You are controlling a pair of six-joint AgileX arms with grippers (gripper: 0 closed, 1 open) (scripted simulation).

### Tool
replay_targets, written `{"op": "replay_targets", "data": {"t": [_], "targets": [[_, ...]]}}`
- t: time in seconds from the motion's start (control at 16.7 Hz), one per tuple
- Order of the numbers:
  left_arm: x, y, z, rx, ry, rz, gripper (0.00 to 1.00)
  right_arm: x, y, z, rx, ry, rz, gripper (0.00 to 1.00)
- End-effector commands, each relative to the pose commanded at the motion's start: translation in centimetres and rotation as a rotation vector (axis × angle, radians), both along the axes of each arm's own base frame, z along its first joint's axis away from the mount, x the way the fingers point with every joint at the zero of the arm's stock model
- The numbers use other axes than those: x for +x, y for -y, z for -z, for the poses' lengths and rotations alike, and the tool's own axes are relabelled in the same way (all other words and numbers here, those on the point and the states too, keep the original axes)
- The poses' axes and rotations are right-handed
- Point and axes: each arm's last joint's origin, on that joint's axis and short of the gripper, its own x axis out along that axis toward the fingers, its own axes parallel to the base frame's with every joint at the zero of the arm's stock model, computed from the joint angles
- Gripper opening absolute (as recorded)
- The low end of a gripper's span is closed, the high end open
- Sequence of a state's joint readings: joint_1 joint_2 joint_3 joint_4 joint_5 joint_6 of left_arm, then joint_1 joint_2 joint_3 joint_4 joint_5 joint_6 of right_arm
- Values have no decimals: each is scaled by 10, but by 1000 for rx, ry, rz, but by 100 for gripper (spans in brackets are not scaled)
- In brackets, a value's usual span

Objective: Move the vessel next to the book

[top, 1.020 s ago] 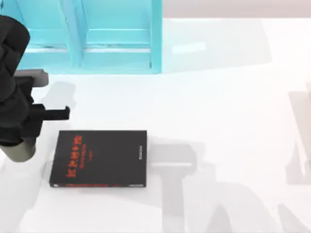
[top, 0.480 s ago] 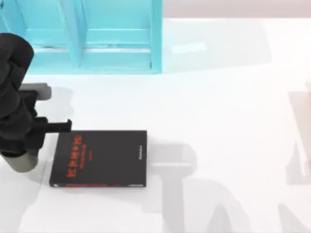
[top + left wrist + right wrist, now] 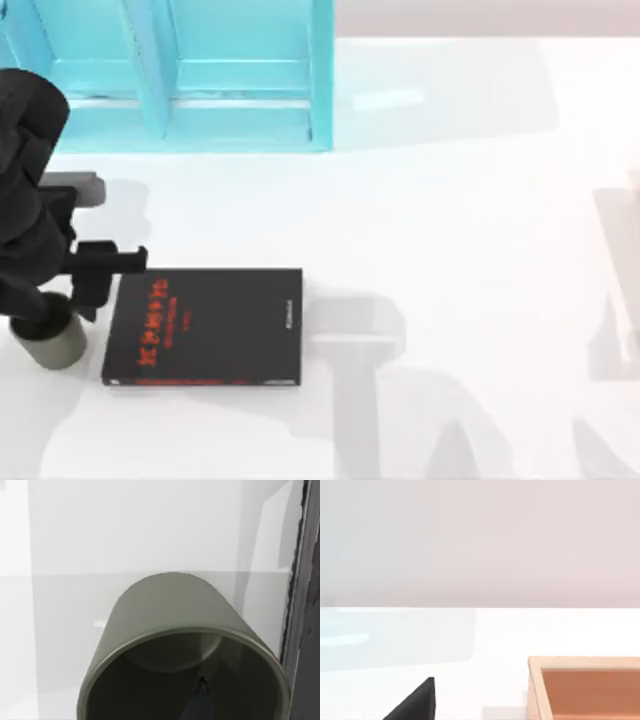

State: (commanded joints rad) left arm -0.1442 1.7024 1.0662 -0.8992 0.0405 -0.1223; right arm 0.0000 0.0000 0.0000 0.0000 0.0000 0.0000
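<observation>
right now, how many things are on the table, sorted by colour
grey-olive: 1, the cup by the left gripper
black: 1, the book with red lettering
turquoise: 1, the cabinet at the back
orange-brown: 1, the box in the right wrist view
total: 4
</observation>
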Motion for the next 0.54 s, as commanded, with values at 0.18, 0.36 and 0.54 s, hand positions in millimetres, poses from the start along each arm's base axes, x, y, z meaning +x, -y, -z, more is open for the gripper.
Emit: {"op": "replay_targets", "data": {"t": [0.18,0.36,0.54], "targets": [[0,0,0,0,0,0,98,0,0,0,0,0,0,100],[0,0,0,0,0,0,100,0,0,0,0,0,0,100],[0,0,0,0,0,0,100,0,0,0,0,0,0,100]]}}
